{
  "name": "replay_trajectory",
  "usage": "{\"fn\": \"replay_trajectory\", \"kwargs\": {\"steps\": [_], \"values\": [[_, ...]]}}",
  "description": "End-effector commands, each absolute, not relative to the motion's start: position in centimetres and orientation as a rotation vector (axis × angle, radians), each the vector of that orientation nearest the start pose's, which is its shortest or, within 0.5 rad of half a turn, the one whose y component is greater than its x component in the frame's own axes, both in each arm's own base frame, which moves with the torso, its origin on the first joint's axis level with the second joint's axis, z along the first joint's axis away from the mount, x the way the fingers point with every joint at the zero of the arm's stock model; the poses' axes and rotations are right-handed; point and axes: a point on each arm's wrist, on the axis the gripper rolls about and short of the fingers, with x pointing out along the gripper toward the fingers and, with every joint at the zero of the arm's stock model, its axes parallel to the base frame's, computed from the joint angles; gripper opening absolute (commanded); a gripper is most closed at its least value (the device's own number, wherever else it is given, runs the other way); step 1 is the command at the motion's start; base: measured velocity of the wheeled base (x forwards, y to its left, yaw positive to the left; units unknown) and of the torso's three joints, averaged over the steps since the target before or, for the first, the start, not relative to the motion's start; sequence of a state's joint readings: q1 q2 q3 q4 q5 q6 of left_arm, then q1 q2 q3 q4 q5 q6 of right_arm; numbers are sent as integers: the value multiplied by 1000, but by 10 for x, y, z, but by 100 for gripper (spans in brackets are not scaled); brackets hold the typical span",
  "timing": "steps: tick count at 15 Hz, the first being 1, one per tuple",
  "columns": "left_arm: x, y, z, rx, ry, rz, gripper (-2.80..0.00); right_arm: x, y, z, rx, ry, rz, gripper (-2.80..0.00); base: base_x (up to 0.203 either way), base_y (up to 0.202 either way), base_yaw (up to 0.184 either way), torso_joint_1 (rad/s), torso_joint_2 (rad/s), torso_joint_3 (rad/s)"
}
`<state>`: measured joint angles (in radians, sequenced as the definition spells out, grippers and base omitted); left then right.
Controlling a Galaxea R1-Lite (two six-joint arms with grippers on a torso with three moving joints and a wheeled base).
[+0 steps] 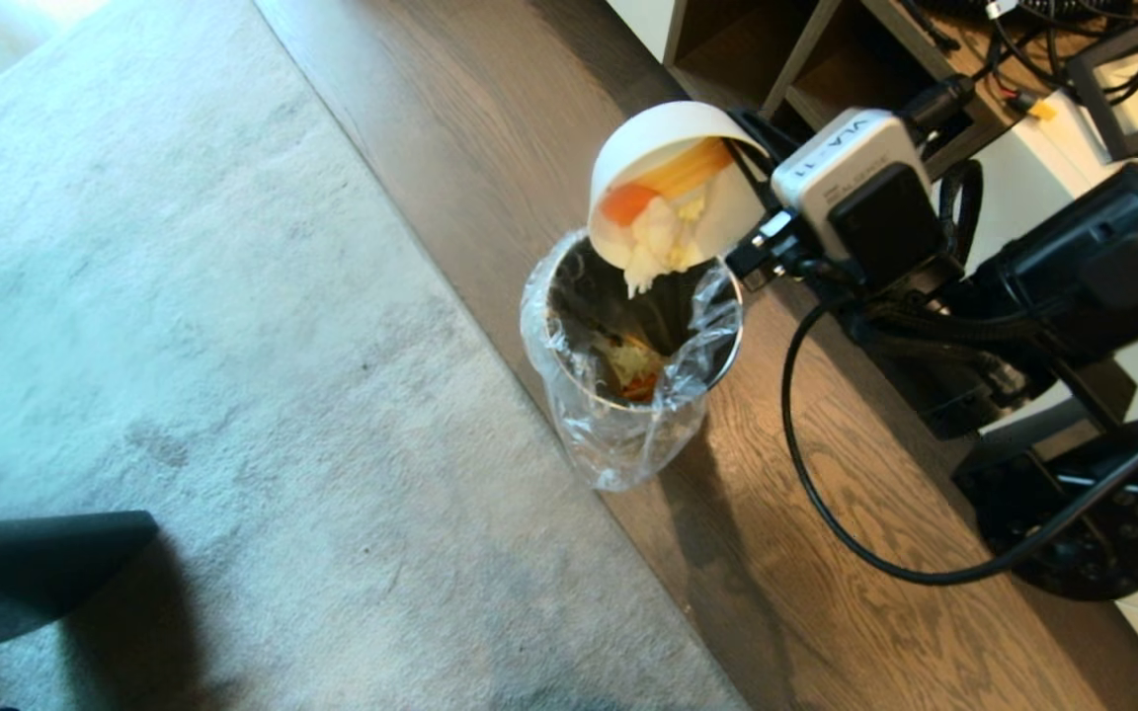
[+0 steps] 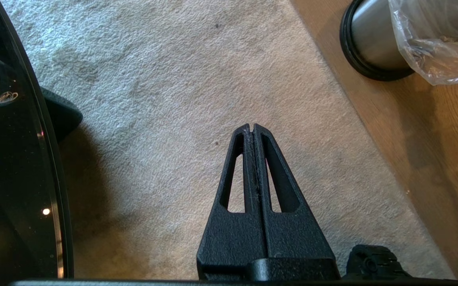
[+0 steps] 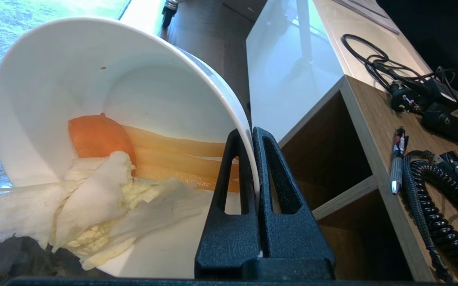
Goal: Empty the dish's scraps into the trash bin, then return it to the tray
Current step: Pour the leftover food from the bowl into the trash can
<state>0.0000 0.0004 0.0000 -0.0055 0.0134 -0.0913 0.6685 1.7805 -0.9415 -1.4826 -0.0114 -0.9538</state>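
Cream-white ceramic, my round deep dish [image 1: 663, 148] is pinched at its rim by my right gripper [image 3: 251, 133], tipped steeply over the brushed-metal, plastic-lined trash bin [image 1: 628, 341] just below it; orange and pale scraps [image 1: 663, 222] slide at the lip. My left gripper [image 2: 252, 129] hangs closed and empty above carpet.

Strong daylight washes the carpet [image 1: 184, 296] pale and bluish, blowing out its far corner well beyond the right gripper [image 3: 251, 133]. The trash bin [image 1: 628, 346] below that gripper throws a soft shadow over the wood floor [image 1: 826, 592], its liner [image 2: 435, 39] glinting. The left wrist view bends at its edges.
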Motion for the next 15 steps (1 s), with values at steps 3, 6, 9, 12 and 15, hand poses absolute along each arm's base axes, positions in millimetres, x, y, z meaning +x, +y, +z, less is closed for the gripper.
{"fn": "replay_trajectory", "kwargs": {"steps": [3, 6, 9, 12, 15], "values": [[-23, 0, 76, -92, -7, 14, -280, 251, 200, 271, -716, -946, 293, -280, 0, 0, 0, 0, 0, 0], [-23, 0, 76, -92, -7, 14, -280, 251, 201, 274, -740, -967, 283, -280, 0, 0, 0, 0, 0, 0], [-23, 0, 76, -92, -7, 14, -280, 251, 200, 278, -755, -986, 261, -280, 0, 0, 0, 0, 0, 0], [-23, 0, 76, -92, -7, 14, -280, 252, 201, 295, -755, -1044, 205, -280, 0, 0, 0, 0, 0, 0], [-23, 0, 76, -92, -7, 14, -280, 250, 200, 298, -759, -1055, 192, -280, 0, 0, 0, 0, 0, 0]]}}
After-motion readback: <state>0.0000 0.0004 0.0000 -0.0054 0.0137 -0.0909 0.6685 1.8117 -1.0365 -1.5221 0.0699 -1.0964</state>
